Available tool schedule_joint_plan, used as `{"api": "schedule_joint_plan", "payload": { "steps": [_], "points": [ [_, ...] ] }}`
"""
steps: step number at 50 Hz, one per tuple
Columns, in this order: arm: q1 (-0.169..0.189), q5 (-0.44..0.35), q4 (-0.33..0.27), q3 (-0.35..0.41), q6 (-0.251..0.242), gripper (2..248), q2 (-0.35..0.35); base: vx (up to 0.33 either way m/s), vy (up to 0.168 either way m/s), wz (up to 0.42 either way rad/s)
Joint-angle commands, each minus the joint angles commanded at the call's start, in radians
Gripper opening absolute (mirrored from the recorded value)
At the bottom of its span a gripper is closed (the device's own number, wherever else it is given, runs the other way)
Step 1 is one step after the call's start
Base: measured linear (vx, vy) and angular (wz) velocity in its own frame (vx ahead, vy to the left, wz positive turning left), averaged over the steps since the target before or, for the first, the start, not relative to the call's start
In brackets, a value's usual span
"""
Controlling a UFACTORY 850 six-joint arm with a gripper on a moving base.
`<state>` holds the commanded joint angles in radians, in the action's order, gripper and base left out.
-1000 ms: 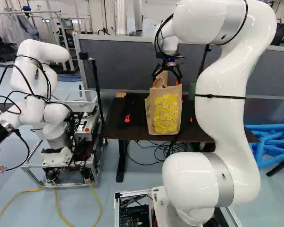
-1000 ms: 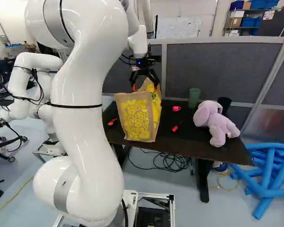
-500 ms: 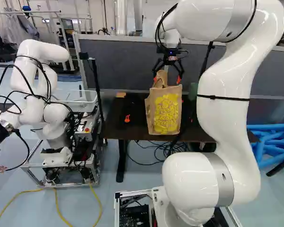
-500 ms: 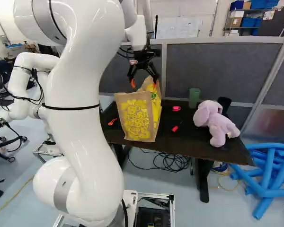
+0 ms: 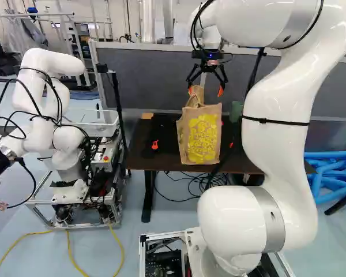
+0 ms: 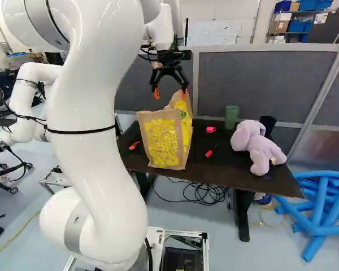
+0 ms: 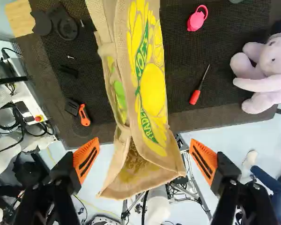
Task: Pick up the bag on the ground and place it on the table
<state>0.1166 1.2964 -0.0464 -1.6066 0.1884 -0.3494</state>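
So we've got the orange cutter on the table, then our tan bag standing upright on it, gripper over its top, fingers spread wide, then a screwdriver and pink plush.

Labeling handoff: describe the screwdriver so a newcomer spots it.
On the dark table, look between the brown bag and the lilac plush toy. The screwdriver lies there, red-handled; its thin shaft sets it apart from the pink looped piece nearby.

free air over screwdriver, between bag and plush toy, partition behind
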Motion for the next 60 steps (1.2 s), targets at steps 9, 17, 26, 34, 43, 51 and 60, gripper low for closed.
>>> {"api": "schedule_joint_plan", "payload": {
  "steps": [9,17,26,34,43,51,60],
  "points": [
    [0.000,0.026,0.000,-0.011,0.000,247,0.017,0.000,0.000,0.000],
    [-0.001,0.031,0.000,-0.013,0.000,247,0.024,0.000,0.000,0.000],
    [-0.001,0.031,0.000,-0.014,0.000,247,0.025,0.000,0.000,0.000],
    [-0.001,0.031,0.000,-0.014,0.000,247,0.025,0.000,0.000,0.000],
    [-0.001,0.031,0.000,-0.014,0.000,247,0.025,0.000,0.000,0.000],
    [-0.001,0.031,0.000,-0.014,0.000,247,0.025,-0.031,0.000,0.003],
    [-0.001,0.031,0.000,-0.014,0.000,247,0.025,-0.070,0.000,0.007]
  ]
}}
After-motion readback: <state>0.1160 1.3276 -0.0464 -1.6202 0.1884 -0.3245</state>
